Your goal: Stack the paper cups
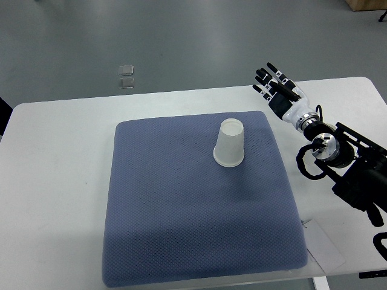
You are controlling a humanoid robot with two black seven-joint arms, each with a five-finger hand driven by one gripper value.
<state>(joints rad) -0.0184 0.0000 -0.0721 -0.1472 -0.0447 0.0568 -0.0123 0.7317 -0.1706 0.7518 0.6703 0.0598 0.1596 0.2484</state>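
A white paper cup (230, 144) stands upside down on the blue mat (181, 217), toward the mat's far right part. It looks like a single stack; I cannot tell how many cups are nested in it. My right hand (275, 84) is raised above the far right of the table, right of and beyond the cup, fingers spread and holding nothing. Its arm (338, 157) comes in from the right edge.
The mat lies on a white table (54, 181). A small clear object (126, 75) sits on the grey floor beyond the table's far edge. A white label (323, 248) lies at the mat's near right corner.
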